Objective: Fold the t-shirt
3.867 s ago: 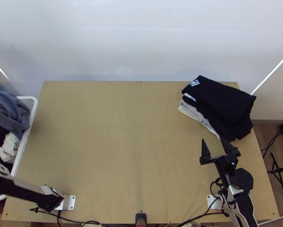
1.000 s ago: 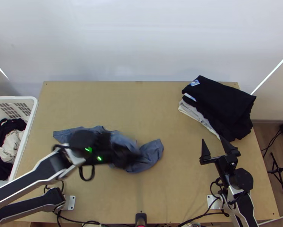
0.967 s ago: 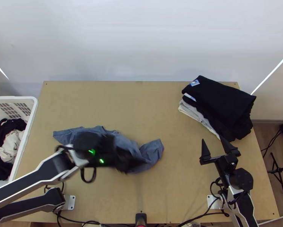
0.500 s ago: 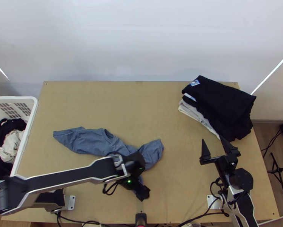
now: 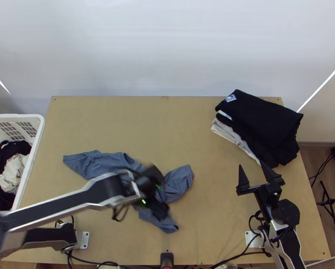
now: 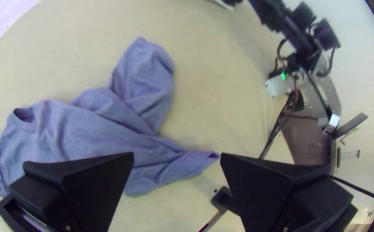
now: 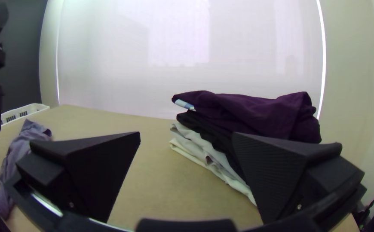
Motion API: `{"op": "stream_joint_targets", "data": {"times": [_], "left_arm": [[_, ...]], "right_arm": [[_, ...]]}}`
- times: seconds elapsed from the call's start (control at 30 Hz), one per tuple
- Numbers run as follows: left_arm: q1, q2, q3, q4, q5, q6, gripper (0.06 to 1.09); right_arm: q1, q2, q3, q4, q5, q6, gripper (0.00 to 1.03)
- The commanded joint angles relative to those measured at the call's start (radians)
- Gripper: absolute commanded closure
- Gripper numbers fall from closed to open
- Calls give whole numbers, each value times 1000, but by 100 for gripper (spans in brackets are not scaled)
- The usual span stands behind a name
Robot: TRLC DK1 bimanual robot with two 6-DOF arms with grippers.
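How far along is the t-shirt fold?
Barely started, it seems. Done: blue t-shirt is on the table, collar showing. In hand: nothing; left gripper is open over the shirt, right gripper open near the folded stack. Left: spreading the bunched cloth, then every fold.

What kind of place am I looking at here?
Likely a robot workstation for folding laundry: a light wooden table with a crumpled blue t-shirt, a stack of folded clothes and a white basket of more clothing.
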Motion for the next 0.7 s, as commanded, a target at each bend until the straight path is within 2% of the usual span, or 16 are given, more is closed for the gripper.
{"op": "stream_joint_targets", "data": {"times": [0.0,0.07,0.27,0.47,0.67], "left_arm": [[274,-181,62,4,42,21,11],[444,-194,68,0,40,37,11],[912,-196,52,-34,1,225,11],[1223,-191,25,-2,-50,382,11],[1441,-199,3,30,-49,458,11]], "right_arm": [[0,0,0,0,0,2,4],[0,0,2,0,0,-1,4],[0,0,0,0,0,2,4],[0,0,0,0,0,-1,4],[0,0,0,0,0,2,4]]}}
